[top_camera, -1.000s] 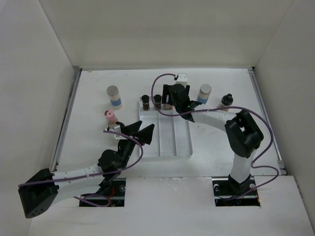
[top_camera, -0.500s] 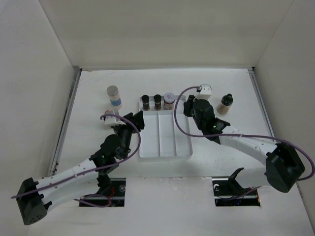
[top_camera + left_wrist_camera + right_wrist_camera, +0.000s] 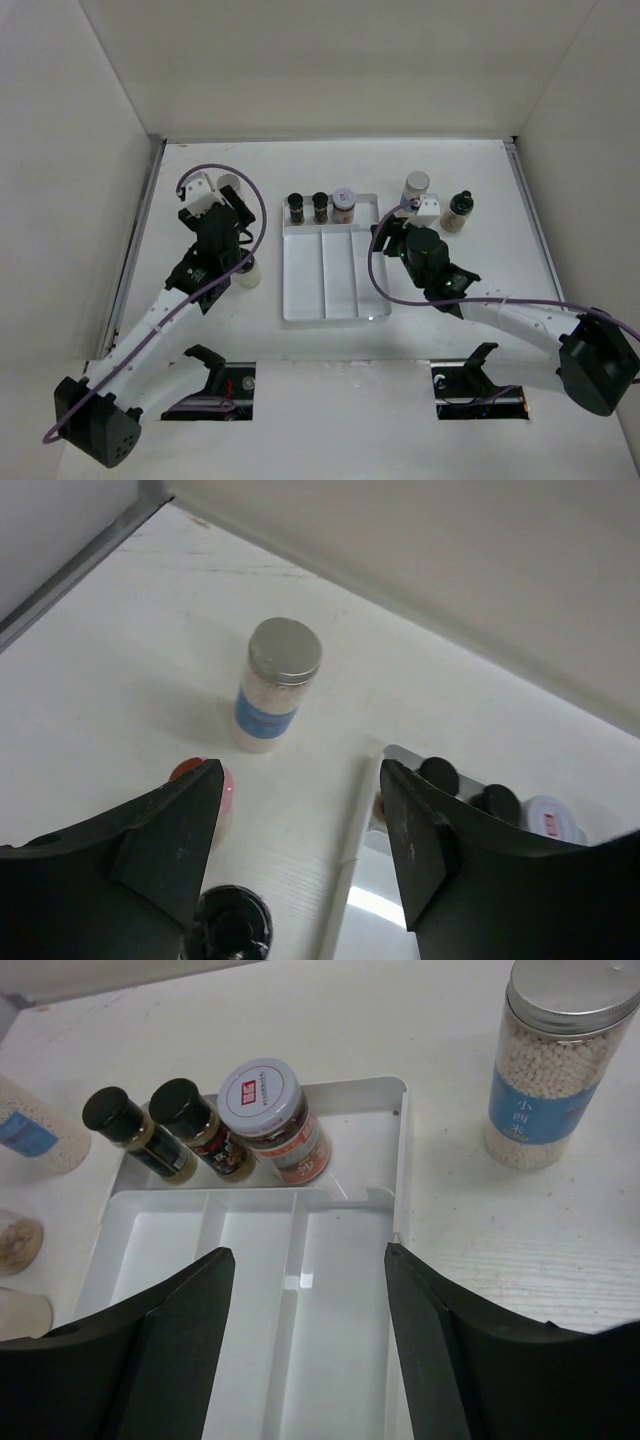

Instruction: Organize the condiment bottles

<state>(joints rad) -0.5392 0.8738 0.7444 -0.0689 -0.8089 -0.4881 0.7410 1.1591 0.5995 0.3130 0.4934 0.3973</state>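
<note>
White wood-grain tabletop (image 3: 200, 165), softly and evenly lit, shadows faint. Plain off-white back wall (image 3: 450, 560) rises beyond left gripper (image 3: 300, 780); metal edge rail (image 3: 70, 572) runs off to its left. Side wall (image 3: 585, 150) stands well right of right gripper (image 3: 307, 1255).

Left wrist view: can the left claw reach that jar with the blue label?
Probably yes. The left claw is open and aimed at the jar, which stands alone with nothing between them.

A white divided tray (image 3: 335, 285) sits at the centre of the frame on a white table (image 3: 330, 165), three long compartments below one crosswise; pale walls (image 3: 330, 60) enclose three sides.
</note>
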